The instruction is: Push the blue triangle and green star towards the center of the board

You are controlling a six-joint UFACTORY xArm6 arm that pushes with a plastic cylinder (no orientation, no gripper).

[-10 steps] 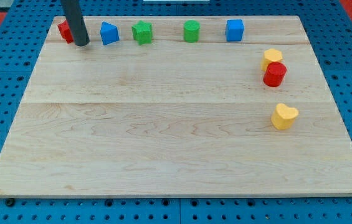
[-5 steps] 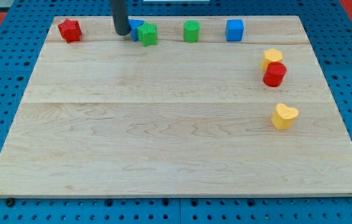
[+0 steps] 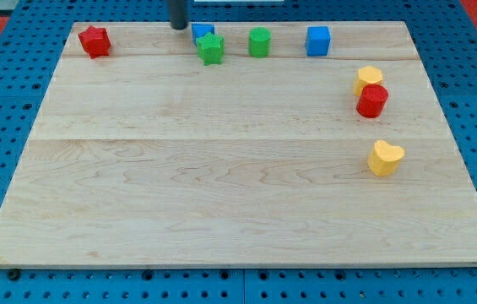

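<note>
The blue triangle (image 3: 202,32) sits near the board's top edge, partly hidden by the green star (image 3: 210,48), which touches it just below and to its right. My tip (image 3: 178,26) is at the top edge, just to the left of the blue triangle and a small gap apart from it. The rod runs up out of the view's top.
A red star (image 3: 94,40) lies at the top left. A green block (image 3: 259,41) and a blue cube (image 3: 318,40) lie along the top, right of the star. A yellow block (image 3: 369,78), a red block (image 3: 372,100) and a yellow heart (image 3: 385,158) lie at the right.
My tip moved right along the top from beside the red star, pushing the blue triangle right into the green star. Both shifted right. The tip now stands at the top edge, off the triangle.
</note>
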